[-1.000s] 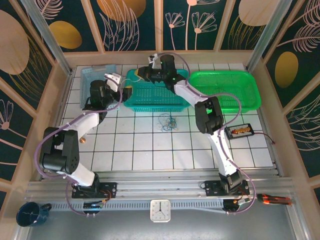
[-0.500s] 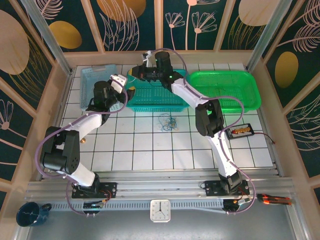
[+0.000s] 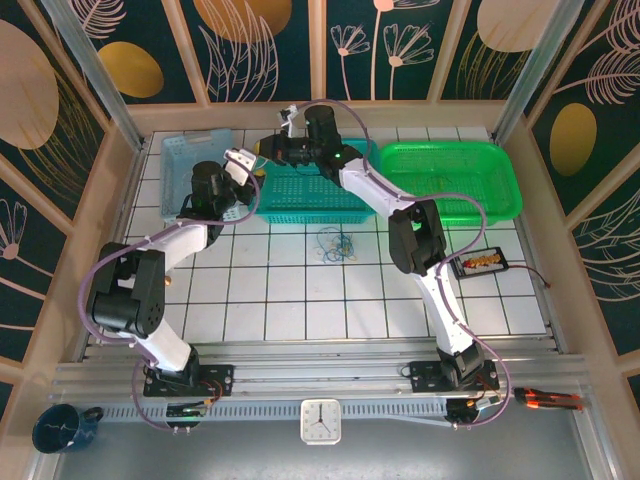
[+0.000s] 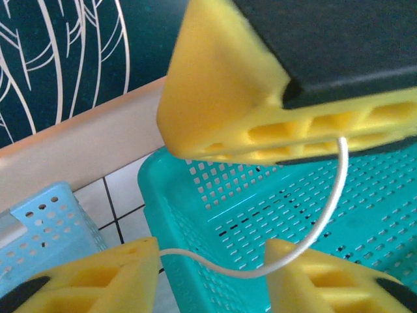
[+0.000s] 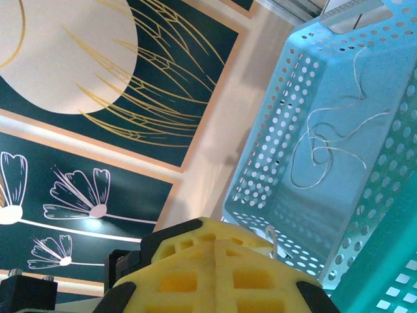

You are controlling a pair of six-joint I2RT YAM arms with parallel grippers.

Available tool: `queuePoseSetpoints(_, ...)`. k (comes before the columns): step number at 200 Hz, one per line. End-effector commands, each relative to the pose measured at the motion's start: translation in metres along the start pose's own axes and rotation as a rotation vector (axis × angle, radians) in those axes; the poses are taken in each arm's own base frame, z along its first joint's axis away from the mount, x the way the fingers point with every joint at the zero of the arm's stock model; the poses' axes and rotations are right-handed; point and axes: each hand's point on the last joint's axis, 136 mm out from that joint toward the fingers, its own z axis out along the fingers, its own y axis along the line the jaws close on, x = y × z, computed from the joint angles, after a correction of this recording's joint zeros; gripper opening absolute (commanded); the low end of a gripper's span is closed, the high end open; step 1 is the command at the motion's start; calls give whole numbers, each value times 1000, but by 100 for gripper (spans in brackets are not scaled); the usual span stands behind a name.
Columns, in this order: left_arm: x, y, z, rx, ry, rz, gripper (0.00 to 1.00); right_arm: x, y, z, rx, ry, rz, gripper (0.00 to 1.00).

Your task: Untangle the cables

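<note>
A small knot of blue, whitish and yellowish cables point(image 3: 335, 243) lies on the white tiles in front of the teal basket point(image 3: 305, 190). My right gripper point(image 3: 268, 148) hangs over that basket's far left corner, shut on a white cable point(image 4: 326, 215) that droops from its yellow fingers point(image 4: 260, 98). The cable curves down and crosses the gap of my left gripper point(image 4: 212, 261), whose jaws stand apart on either side of it. In the right wrist view the cable's end point(image 5: 270, 236) pokes out beside the shut right gripper point(image 5: 218, 228). From above, the left gripper point(image 3: 248, 172) is close below the right one.
A light blue basket point(image 3: 190, 160) at the back left holds a thin whitish cord point(image 5: 326, 143). A green basket point(image 3: 450, 180) stands at the back right. A black tray point(image 3: 482, 263) sits right of the right arm. Wooden walls close in the back.
My left gripper has barely moved, and its jaws have narrowed around the hanging white cable. The right gripper has shifted a little left.
</note>
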Motion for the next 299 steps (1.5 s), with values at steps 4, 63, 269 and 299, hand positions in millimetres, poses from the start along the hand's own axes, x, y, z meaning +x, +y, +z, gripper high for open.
queuePoseSetpoints(4, -18, -4, 7, 24, -53, 12, 32, -15, 53, -13, -79, -32, -85, 0)
queuePoseSetpoints(63, -19, -6, 13, 41, -49, -12, 0, -15, 52, -14, -87, -41, -69, 0)
queuePoseSetpoints(269, 119, 152, 2, -497, 361, -585, 30, -15, 13, -155, 233, -268, -93, 68)
queuePoseSetpoints(299, 111, 163, -2, -544, 373, -597, 67, -4, 19, -171, 282, -274, -121, 68)
